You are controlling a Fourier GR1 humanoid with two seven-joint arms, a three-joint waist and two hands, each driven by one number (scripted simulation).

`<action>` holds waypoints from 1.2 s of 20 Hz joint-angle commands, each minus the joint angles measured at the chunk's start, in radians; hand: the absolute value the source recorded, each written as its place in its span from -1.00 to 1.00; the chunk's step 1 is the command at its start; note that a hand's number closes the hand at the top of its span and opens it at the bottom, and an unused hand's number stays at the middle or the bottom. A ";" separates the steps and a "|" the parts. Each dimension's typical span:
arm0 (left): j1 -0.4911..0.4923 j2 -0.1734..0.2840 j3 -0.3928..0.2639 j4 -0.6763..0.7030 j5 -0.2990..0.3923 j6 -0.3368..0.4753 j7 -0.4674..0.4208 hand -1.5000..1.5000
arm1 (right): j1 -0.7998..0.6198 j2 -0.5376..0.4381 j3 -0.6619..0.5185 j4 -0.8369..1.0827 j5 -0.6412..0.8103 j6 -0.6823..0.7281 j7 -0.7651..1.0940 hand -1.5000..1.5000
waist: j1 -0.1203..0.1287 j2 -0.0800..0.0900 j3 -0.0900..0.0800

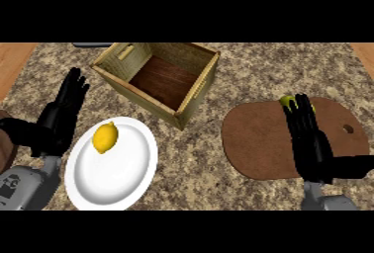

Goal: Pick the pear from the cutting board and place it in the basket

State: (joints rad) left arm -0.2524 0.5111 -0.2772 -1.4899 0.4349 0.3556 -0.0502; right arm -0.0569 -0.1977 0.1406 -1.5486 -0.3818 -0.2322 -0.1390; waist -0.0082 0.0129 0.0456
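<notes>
A green-yellow pear [289,101] lies at the far edge of the brown cutting board [256,136], mostly hidden behind my right hand's fingertips. My right hand [310,143] stretches over the board with straight fingers that reach the pear; it is open. The wooden basket [191,94], a square box with a dark floor, stands to the board's upper left and holds nothing. My left hand [58,116] rests open at the left edge, fingers up.
A white plate [128,168] with a yellow lemon [105,137] on it lies at the lower left, in front of the basket. The counter's top is speckled stone with wooden strips at both sides. A dark object shows at the far left edge.
</notes>
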 commanded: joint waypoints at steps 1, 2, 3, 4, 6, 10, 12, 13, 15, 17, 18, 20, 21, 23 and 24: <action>0.019 0.054 -0.013 0.025 -0.042 -0.008 0.050 0.00 | -0.029 0.004 -0.083 -0.016 -0.102 0.084 -0.061 1.00 | 0.005 -0.013 -0.043; 0.044 0.092 -0.020 0.062 -0.060 -0.008 0.078 0.00 | -0.064 -0.017 -0.132 -0.055 -0.165 0.140 -0.076 1.00 | 0.003 -0.013 -0.041; 0.080 0.108 -0.040 0.102 -0.098 0.002 0.064 0.00 | -0.126 -0.002 -0.161 -0.122 -0.210 0.139 -0.074 1.00 | 0.001 -0.014 -0.041; 0.109 0.119 -0.071 0.117 -0.125 0.020 0.098 0.00 | -0.154 -0.011 -0.197 -0.145 -0.265 0.192 -0.099 1.00 | 0.001 -0.016 -0.038; 0.156 0.169 -0.089 0.181 -0.163 0.024 0.132 0.00 | -0.245 0.013 -0.259 -0.218 -0.351 0.219 -0.145 1.00 | 0.003 -0.017 -0.035; 0.158 0.150 -0.125 0.193 -0.170 0.021 0.184 0.00 | -0.247 -0.170 -0.188 -0.277 0.063 0.078 -0.227 -1.00 | -0.015 -0.019 -0.050; 0.169 0.146 -0.119 0.194 -0.167 0.032 0.181 0.00 | -0.160 -0.145 -0.249 -0.256 0.193 -0.155 -0.204 -1.00 | -0.049 -0.024 -0.054; 0.192 0.162 -0.106 0.209 -0.160 0.030 0.180 0.00 | -0.135 -0.186 -0.307 -0.238 0.228 -0.217 -0.164 -1.00 | -0.066 -0.026 -0.058; 0.196 0.165 -0.109 0.200 -0.175 0.049 0.181 0.00 | -0.064 -0.233 -0.332 -0.201 0.323 -0.305 -0.082 -1.00 | -0.067 -0.023 -0.057; 0.218 0.162 -0.114 0.190 -0.172 0.043 0.174 0.00 | 0.022 -0.320 -0.328 -0.172 0.406 -0.314 0.044 -1.00 | -0.064 -0.022 -0.059; 0.213 0.161 -0.116 0.194 -0.175 0.049 0.187 0.00 | 0.035 -0.371 -0.332 -0.195 0.436 -0.310 0.115 -1.00 | -0.071 -0.024 -0.060; 0.192 0.175 -0.107 0.189 -0.176 0.037 0.200 0.00 | 0.087 -0.455 -0.316 -0.250 0.451 -0.244 0.271 -1.00 | -0.061 -0.025 -0.056; 0.196 0.144 -0.122 0.184 -0.183 0.060 0.205 0.00 | 0.127 -0.511 -0.305 -0.268 0.427 -0.152 0.317 -1.00 | -0.065 -0.025 -0.055; 0.200 0.161 -0.116 0.182 -0.192 0.061 0.198 0.00 | 0.176 -0.594 -0.260 -0.339 0.361 0.031 0.337 -1.00 | -0.062 -0.030 -0.053; 0.197 0.139 -0.130 0.178 -0.187 0.050 0.196 0.00 | 0.163 -0.643 -0.240 -0.333 0.338 0.114 0.321 -1.00 | -0.045 -0.023 -0.052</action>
State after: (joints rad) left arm -0.0552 0.6652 -0.3930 -1.3036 0.2550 0.4043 0.1396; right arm 0.0423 -0.6886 -0.1430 -1.8265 -0.0204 -0.3137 0.0946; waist -0.0651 -0.0118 -0.0080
